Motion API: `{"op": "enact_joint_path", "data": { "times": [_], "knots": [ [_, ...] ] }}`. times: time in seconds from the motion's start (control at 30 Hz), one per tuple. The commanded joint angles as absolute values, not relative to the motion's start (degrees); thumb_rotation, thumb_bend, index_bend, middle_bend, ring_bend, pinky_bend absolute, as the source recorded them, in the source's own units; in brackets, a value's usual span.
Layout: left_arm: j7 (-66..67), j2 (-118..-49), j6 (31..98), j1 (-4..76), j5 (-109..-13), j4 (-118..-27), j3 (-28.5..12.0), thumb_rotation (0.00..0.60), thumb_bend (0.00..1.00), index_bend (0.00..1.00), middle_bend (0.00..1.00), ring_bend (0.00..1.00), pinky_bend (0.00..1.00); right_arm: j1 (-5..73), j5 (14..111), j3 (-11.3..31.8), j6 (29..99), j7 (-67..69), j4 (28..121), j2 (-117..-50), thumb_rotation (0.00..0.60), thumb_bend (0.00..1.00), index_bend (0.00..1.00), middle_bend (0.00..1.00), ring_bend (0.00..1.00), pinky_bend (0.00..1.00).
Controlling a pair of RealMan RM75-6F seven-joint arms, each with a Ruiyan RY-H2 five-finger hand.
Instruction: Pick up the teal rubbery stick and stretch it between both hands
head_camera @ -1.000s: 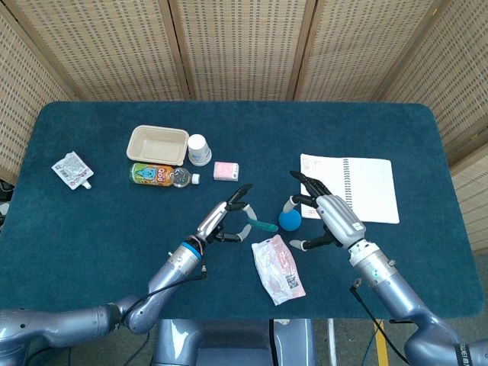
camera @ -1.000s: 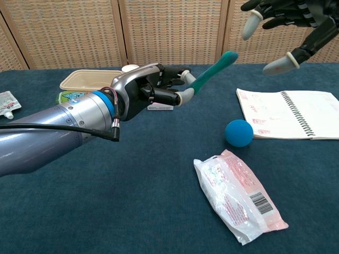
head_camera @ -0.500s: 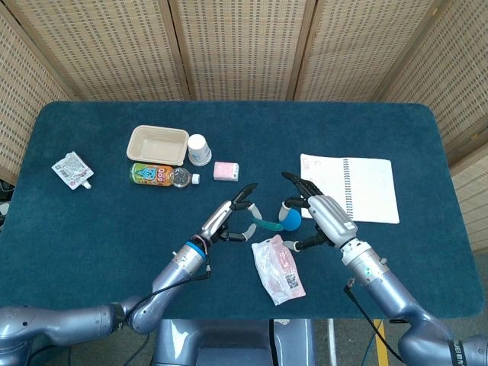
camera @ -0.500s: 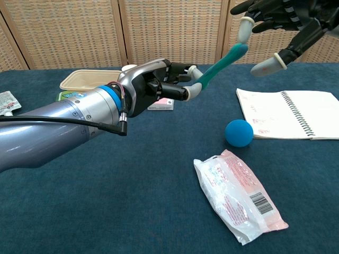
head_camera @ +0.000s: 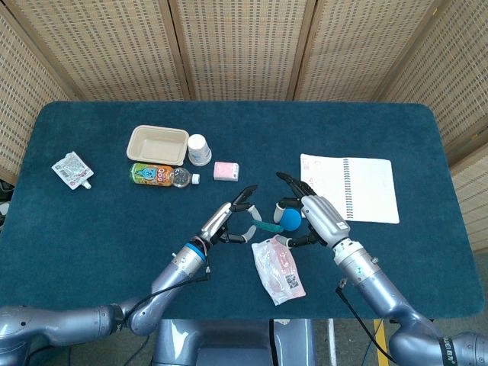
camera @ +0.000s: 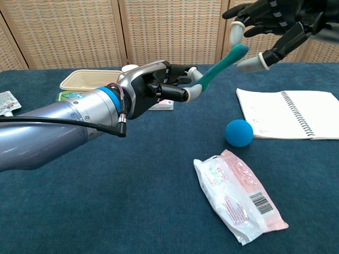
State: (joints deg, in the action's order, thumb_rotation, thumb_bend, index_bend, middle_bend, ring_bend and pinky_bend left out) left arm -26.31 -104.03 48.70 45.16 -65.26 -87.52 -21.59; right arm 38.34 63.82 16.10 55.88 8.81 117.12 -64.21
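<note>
Far left of the table (head_camera: 76,229): a sachet (head_camera: 72,168), then tray (head_camera: 157,144), bottle (head_camera: 161,175), cup (head_camera: 198,149) and small pink box (head_camera: 223,170), all parked well away from the work, so prob. just clutter.

Left hand (camera: 159,87) is up off the table w/ the teal rubbery stick (camera: 220,63) pinched at its near end between fingertips. The stick is angled up and to the right, free end offered toward the other hand, which suits a two-hand stretch.

Right hand (camera: 270,24) hovers at the stick's far tip, fingers spread wide and holding nothing; one fingertip (camera: 237,29) is right at the tip, contact or not I can't tell. Not yet gripped.

Below them lie a blue ball (camera: 238,133), a packet (camera: 238,196) and a notebook (camera: 288,114) to the right.
</note>
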Motion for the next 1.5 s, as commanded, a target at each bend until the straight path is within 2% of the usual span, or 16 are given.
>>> {"op": "enact_joint_path", "data": {
  "times": [0.03,0.5,0.93,1.03,1.23,1.37,1.5],
  "knots": [
    [-26.7,-103.9,48.5,45.1,-65.1,-87.9,-21.5,0.600,0.49,0.78,0.00,0.00,0.00,38.6,62.5,16.4,55.5,8.7,118.0,-64.1,0.600,0.37,0.57,0.00,0.00,0.00],
    [-27.1,-104.0,48.8,45.1,-65.4,-87.8,-21.1,0.600,0.49,0.78,0.00,0.00,0.00,38.9,61.2,16.3,55.7,7.1,117.9,-64.3,0.600,0.46,0.59,0.00,0.00,0.00],
    [-26.9,-104.2,48.9,45.3,-64.8,-87.2,-21.0,0.600,0.49,0.78,0.00,0.00,0.00,38.8,61.6,16.2,55.0,7.7,118.4,-63.6,0.600,0.49,0.59,0.00,0.00,0.00],
    [-26.9,-104.2,48.9,45.3,-64.7,-87.2,-21.0,0.600,0.49,0.78,0.00,0.00,0.00,38.9,61.6,16.2,55.0,7.6,118.3,-63.9,0.600,0.53,0.61,0.00,0.00,0.00],
    [-26.8,-104.1,48.9,45.3,-64.6,-87.3,-21.1,0.600,0.49,0.78,0.00,0.00,0.00,39.1,61.6,16.2,54.7,7.3,118.6,-63.9,0.600,0.68,0.63,0.00,0.00,0.00],
    [-26.8,-104.0,48.8,45.3,-64.3,-87.4,-21.2,0.600,0.49,0.78,0.00,0.00,0.00,39.3,61.4,16.2,54.3,7.7,119.0,-63.9,0.600,0.73,0.67,0.00,0.00,0.00],
    [-26.8,-103.8,48.8,45.3,-64.2,-87.6,-21.3,0.600,0.49,0.78,0.00,0.00,0.00,39.1,61.4,16.5,54.1,9.1,119.3,-64.0,0.600,0.76,0.80,0.00,0.00,0.00]
  ]
}}
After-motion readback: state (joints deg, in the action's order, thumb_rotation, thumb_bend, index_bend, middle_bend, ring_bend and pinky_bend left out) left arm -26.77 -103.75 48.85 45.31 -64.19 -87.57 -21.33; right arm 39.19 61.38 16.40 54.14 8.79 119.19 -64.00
